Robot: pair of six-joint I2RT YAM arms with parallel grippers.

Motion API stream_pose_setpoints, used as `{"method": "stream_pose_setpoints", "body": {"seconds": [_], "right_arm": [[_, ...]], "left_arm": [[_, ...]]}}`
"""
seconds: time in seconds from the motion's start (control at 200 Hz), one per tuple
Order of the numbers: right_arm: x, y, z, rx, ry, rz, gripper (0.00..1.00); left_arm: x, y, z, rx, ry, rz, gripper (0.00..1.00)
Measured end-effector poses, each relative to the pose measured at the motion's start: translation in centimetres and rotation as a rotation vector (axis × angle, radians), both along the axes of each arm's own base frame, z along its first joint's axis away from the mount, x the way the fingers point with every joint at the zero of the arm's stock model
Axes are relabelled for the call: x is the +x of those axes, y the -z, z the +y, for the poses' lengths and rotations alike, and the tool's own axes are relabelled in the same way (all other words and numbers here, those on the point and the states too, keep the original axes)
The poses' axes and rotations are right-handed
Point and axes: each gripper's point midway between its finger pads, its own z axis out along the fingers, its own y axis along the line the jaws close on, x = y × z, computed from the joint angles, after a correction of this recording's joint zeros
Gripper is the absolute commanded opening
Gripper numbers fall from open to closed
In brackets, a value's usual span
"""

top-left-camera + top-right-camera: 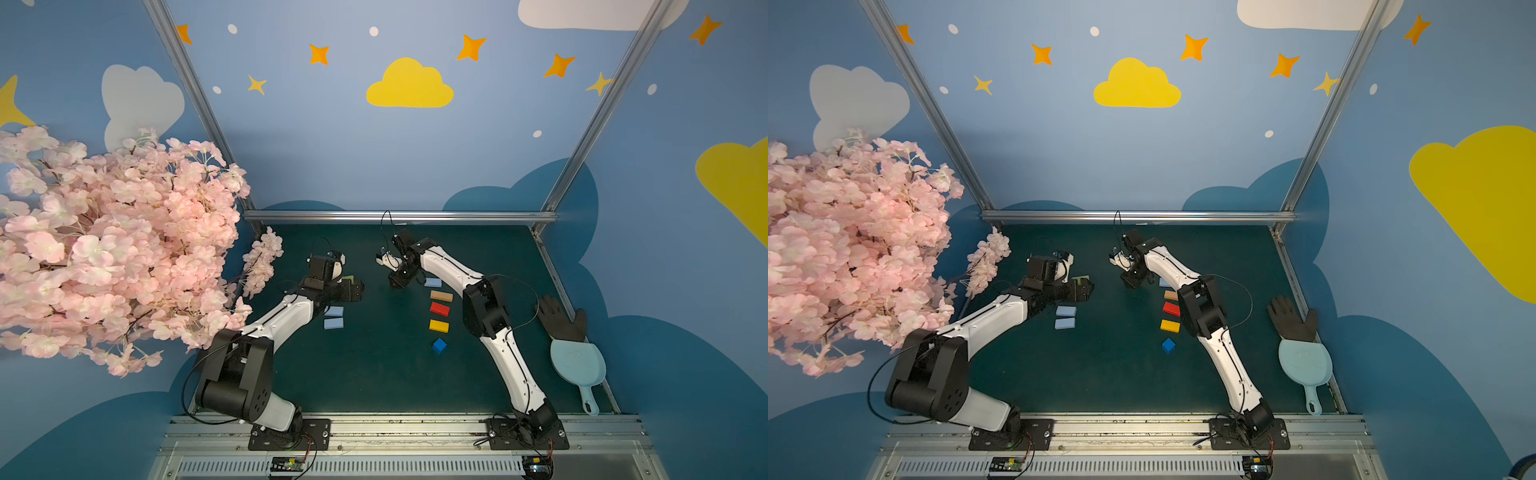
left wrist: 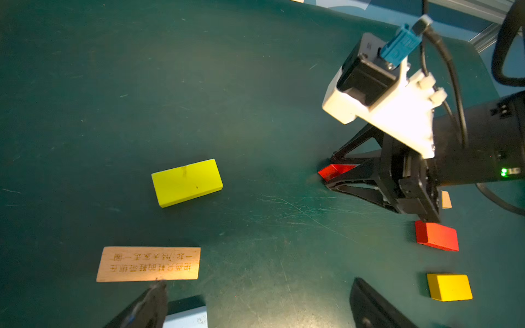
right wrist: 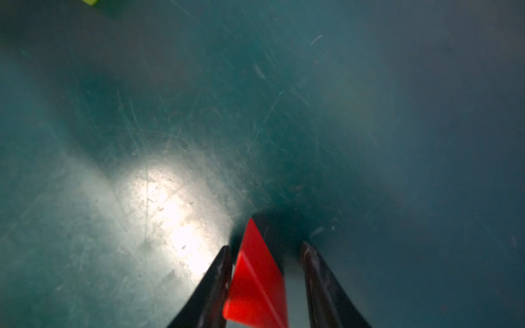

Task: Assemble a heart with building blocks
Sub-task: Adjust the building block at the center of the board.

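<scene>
Right jaws straddle the red triangle on the desk. They touch it on one side with a gap on the other, so it is not clamped. Left jaws are wide apart and empty, near the tan bar.

Judgement: early stage. No heart outline yet. The other blocks lie in loose rows, with the dark blue cube apart. All joining is left.

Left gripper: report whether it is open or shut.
Open. In the left wrist view the left gripper has its fingers spread wide, green mat and the end of a light blue block between them, nothing held.
</scene>
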Motion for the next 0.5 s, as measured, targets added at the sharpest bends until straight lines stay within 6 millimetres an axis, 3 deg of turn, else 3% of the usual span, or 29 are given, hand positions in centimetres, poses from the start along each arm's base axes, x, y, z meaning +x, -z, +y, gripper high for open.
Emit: {"method": "stream_pose_setpoints", "body": {"seconds": [0.195,0.5], "right_arm": [[0.15,0.01,0.0,-0.012,-0.002,-0.016,0.27],[0.66,-0.01,-0.43,-0.058,0.001,-0.059,0.26]], "left_arm": [[0.02,0.0,0.03,0.001,-0.001,-0.001,1.0],[0.02,0.23,0.03,0.003,-0.001,0.005,1.0]]}}
